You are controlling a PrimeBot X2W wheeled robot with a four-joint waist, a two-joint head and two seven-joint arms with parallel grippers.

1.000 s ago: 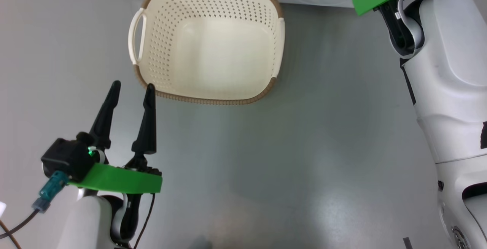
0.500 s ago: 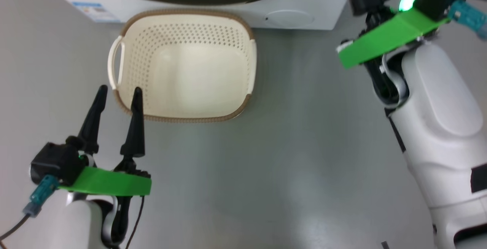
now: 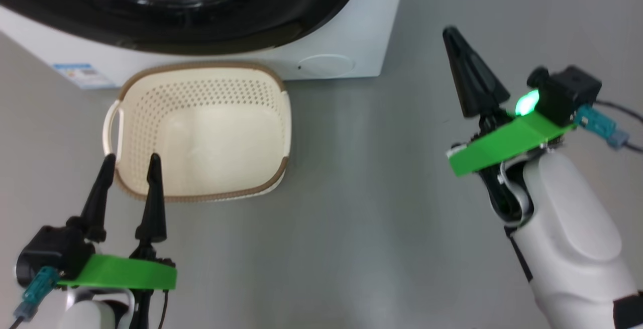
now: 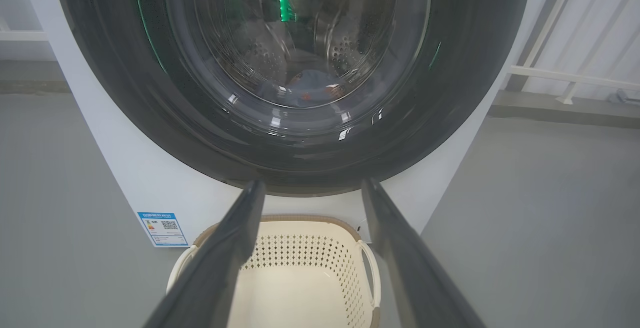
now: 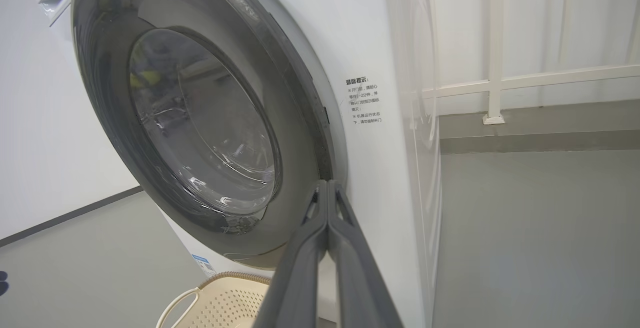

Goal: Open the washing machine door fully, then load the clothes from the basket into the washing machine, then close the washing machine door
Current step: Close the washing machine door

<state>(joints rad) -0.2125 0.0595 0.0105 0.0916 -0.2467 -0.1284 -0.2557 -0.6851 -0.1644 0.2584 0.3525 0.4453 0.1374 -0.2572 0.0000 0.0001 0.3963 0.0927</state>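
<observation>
Black-fingered left gripper (image 3: 131,158) spread by near rim of cream perforated plastic basket (image 3: 201,65); black-fingered right gripper (image 3: 449,32) pressed together, well right of basket.

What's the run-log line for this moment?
door: looks shut; clothes: behind its glass; basket: empty; left gripper: open; right gripper: shut, empty

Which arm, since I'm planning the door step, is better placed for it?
Right: its shut gripper points at the washing machine door edge; the left gripper hangs open by the basket.
</observation>
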